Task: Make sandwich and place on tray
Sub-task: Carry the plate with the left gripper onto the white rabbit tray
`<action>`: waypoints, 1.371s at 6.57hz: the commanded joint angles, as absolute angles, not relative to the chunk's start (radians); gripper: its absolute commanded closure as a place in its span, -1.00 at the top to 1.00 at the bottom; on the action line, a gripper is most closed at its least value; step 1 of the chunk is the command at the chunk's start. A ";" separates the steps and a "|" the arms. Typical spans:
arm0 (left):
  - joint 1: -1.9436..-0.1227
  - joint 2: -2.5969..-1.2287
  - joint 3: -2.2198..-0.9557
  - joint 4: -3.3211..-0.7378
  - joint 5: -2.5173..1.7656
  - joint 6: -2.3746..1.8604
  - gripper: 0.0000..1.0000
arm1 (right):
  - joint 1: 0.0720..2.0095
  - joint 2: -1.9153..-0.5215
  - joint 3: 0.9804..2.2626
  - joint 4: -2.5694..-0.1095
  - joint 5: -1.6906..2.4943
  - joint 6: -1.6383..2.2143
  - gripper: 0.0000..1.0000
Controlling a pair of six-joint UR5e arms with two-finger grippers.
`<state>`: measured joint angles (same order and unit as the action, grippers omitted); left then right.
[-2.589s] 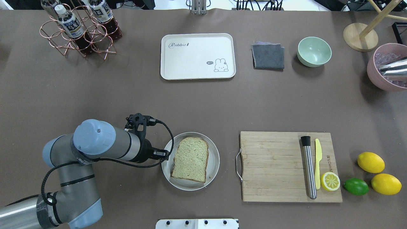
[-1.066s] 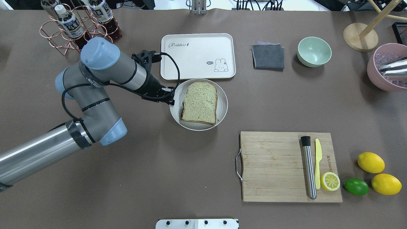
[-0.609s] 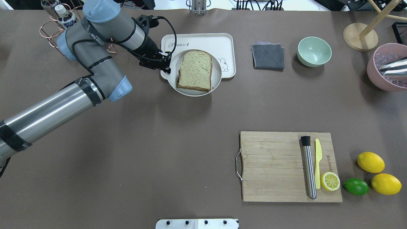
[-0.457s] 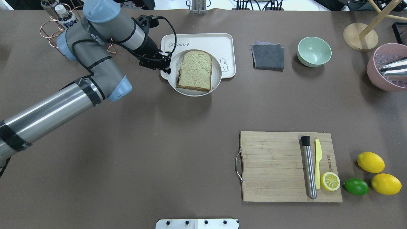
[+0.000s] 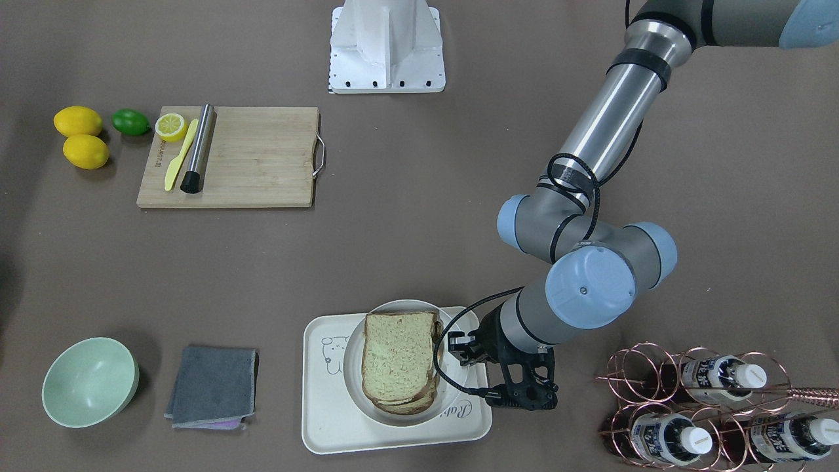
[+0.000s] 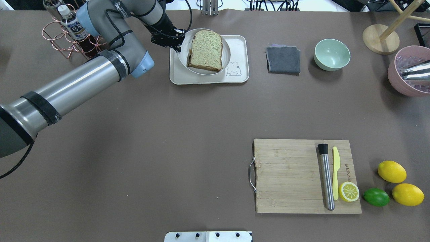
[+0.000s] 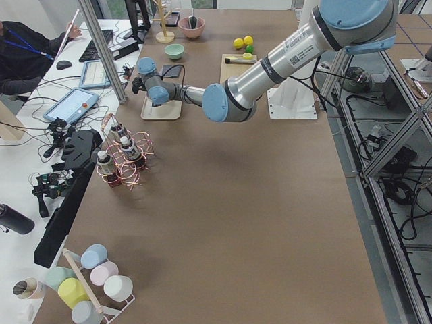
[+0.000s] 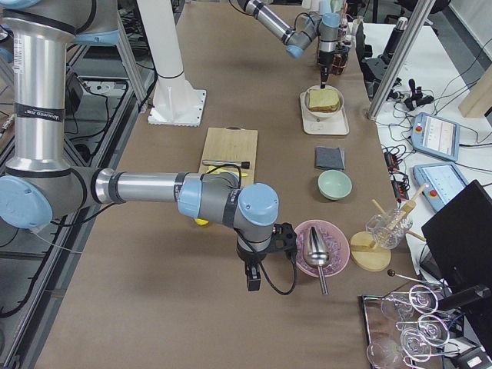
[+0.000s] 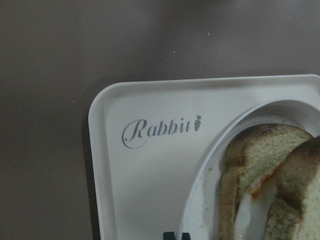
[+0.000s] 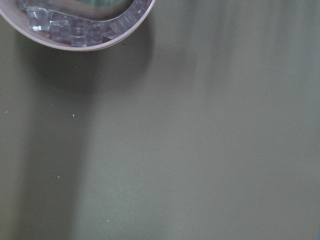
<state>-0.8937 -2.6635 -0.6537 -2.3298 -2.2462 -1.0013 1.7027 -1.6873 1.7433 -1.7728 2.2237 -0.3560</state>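
The sandwich (image 6: 205, 49), two pale speckled bread slices with white egg and orange yolk between them (image 9: 260, 185), lies on a small round white plate (image 6: 227, 59). My left gripper (image 6: 178, 42) is shut on the plate's left rim and holds it over the cream tray (image 6: 201, 79), which bears the "Rabbit" script (image 9: 160, 131). The plate is inside the tray's far edge (image 5: 351, 360); I cannot tell whether it touches the tray. My right gripper (image 8: 252, 280) shows only in the exterior right view, near the pink bowl; I cannot tell its state.
A copper rack of bottles (image 6: 77, 30) stands just left of the left arm. A grey cloth (image 6: 283, 59) and a green bowl (image 6: 332, 54) lie right of the tray. A wooden cutting board (image 6: 295, 174) with tools, lemons (image 6: 391, 171) and a pink ice bowl (image 6: 403, 80) are at the right.
My left gripper has carried the plate with the sandwich from the near table away from me and onto the area above the tray. The right arm shows no change.
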 commanded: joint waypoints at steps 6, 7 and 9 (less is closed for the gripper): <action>-0.887 -2.642 -0.708 -2.382 -2.163 -1.009 0.97 | 1.703 -1.689 1.733 -1.772 2.223 -0.357 1.00; -0.893 -2.471 -0.946 -2.372 -2.169 -1.014 0.97 | 1.703 -1.689 1.730 -1.772 2.226 -0.357 1.00; -0.907 -2.149 -1.400 -2.288 -2.239 -1.026 0.97 | 1.703 -1.690 1.732 -1.773 2.227 -0.357 1.00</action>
